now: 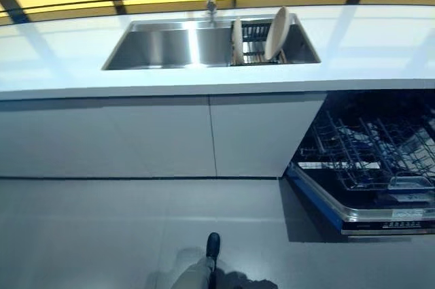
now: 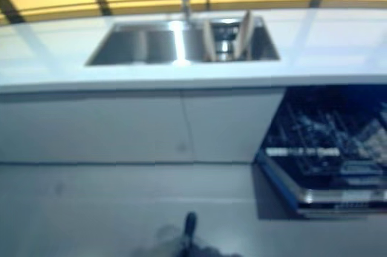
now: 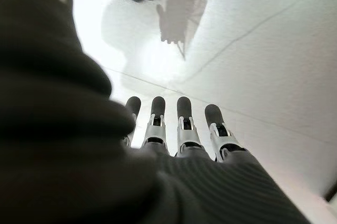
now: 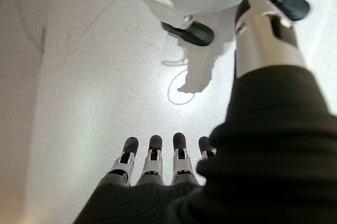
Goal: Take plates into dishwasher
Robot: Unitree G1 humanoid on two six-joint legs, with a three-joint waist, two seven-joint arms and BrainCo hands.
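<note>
Left robot hand (image 3: 179, 129) and right robot hand (image 4: 152, 163) hang straight-fingered, empty. Approach step: plates (image 1: 277, 32) racked in sink (image 1: 170, 44), upper centre; dishwasher (image 1: 370, 166) open lower right. Next: step closer, reach.

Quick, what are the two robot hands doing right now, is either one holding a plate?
Left robot hand: open, fingers straight, holding nothing, pointing at the floor.
Right robot hand: open, fingers straight, holding nothing, also over the floor.

Brushed steel is gleaming in the sink (image 1: 163, 45) beneath a glossy white counter (image 1: 380, 44), while smooth glazed plates (image 1: 276, 32) are standing by and wire racks are lining the dishwasher (image 1: 370, 160).
</note>
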